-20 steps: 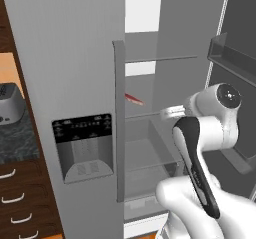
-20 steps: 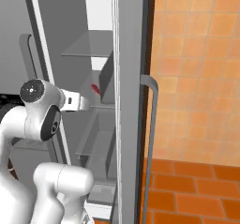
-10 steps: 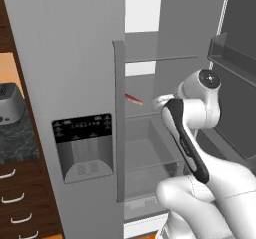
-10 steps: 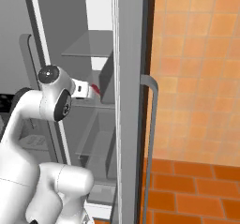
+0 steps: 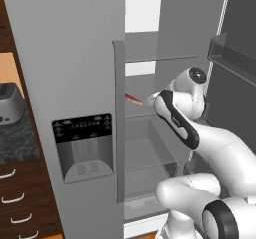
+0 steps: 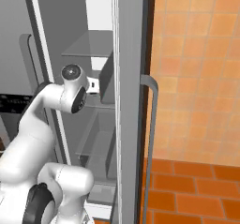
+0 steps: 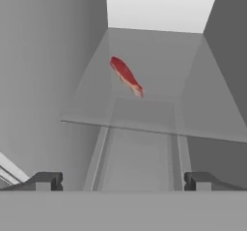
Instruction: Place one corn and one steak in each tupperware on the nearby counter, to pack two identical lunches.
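The gripper was released, its two dark fingertips standing wide apart at the lower left and lower right of the hand view, with nothing between them. Beyond the tips, in the upper middle of that frame, one steak lay flat on a translucent glass shelf, clear of the gripper and untouched. The strip ran diagonally from upper left to lower right, dark red with a pale streak at its lower end. Below the shelf's front edge, a second grey level showed through at centre frame.

In the left base view, the steak appeared at centre frame as a short red sliver just right of the refrigerator door edge, with the arm's wrist just beside it to the right. The door's dispenser panel sat at lower left of centre. A silver toaster stood at the far left on the dark speckled counter, above wood drawers with curved silver handles.

In the right base view, the arm reached into the open refrigerator at left of centre, beside a grey door handle and an orange tiled wall.
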Tool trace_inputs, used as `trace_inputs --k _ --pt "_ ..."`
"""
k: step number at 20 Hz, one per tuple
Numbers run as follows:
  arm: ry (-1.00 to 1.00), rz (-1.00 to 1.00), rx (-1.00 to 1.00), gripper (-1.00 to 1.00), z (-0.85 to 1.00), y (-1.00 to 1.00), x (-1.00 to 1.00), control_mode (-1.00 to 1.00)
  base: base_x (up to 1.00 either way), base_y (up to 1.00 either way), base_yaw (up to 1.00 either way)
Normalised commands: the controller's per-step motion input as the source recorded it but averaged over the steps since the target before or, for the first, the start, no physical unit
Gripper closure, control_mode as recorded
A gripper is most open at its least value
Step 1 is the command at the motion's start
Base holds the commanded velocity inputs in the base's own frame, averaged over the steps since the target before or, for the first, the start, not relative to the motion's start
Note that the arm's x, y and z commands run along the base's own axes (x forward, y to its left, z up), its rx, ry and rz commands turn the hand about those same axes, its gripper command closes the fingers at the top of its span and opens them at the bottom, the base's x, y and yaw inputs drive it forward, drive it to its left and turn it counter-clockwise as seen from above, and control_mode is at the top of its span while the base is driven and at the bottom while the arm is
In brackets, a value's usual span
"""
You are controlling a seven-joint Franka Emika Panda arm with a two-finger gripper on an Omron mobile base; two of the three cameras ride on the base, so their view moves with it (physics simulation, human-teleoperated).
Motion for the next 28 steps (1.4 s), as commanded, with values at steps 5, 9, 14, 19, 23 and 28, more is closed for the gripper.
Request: trace_inputs --k 5,9,14,19,23,28 --pt "0.0 0.03 0.0 -1.0 -0.31 0.0 0.59 -1.0 0.0 0.0 0.0" --pt "0.02 0.0 0.0 -1.0 -0.11 0.18 0.58 -1.0 0.0 0.0 0.0" --pt "0.02 0.0 -0.02 -1.0 -0.45 0.06 0.41 -1.0 0.0 0.0 0.0" --pt "0.01 0.0 0.0 -1.0 -0.13 0.0 0.47 -1.0 0.0 0.0 0.0" --pt "0.0 0.0 0.0 -1.0 -0.12 0.0 0.54 -1.0 0.0 0.0 0.0" --pt "0.02 0.0 0.0 -1.0 -0.35 0.0 0.45 -1.0 0.0 0.0 0.0"
